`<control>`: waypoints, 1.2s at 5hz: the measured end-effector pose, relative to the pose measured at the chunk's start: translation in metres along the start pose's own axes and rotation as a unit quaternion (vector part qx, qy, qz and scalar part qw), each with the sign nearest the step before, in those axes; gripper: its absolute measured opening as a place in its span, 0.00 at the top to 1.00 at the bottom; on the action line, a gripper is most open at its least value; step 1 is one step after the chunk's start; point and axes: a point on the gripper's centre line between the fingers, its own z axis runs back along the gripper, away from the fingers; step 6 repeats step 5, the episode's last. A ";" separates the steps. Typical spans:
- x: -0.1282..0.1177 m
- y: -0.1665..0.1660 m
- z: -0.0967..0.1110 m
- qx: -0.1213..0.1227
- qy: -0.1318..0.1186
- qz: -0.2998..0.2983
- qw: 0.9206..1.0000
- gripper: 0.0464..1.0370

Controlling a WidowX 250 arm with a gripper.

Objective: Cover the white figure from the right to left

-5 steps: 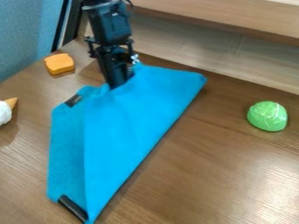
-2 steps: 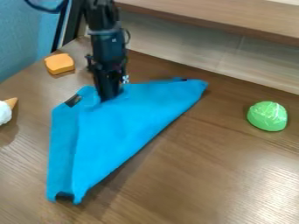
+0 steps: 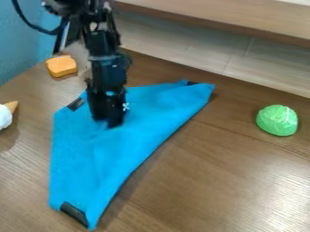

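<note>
The black gripper (image 3: 108, 123) hangs down over the upper left part of the blue cloth (image 3: 130, 147). It is open on the cloth, which creases around its tips. The cloth lies folded over itself in a rough triangle, with black patches at several of its corners. At the left edge of the view is a white object (image 3: 5, 118) with a tan, cone-shaped end. It lies uncovered, to the left of the cloth and apart from it.
An orange block (image 3: 61, 66) sits at the upper left, beside the arm. On the right lies a green, rounded piece (image 3: 277, 120). A wooden ledge (image 3: 242, 22) runs along the back of the brown table (image 3: 205, 181).
The gripper has moved down the view and slightly left, and its jaws have opened. The raised fold near the top has dropped. The white, orange and green things have stayed put.
</note>
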 end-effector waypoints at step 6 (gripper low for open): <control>0.000 -0.024 0.094 0.013 -0.122 0.012 0.992 0.04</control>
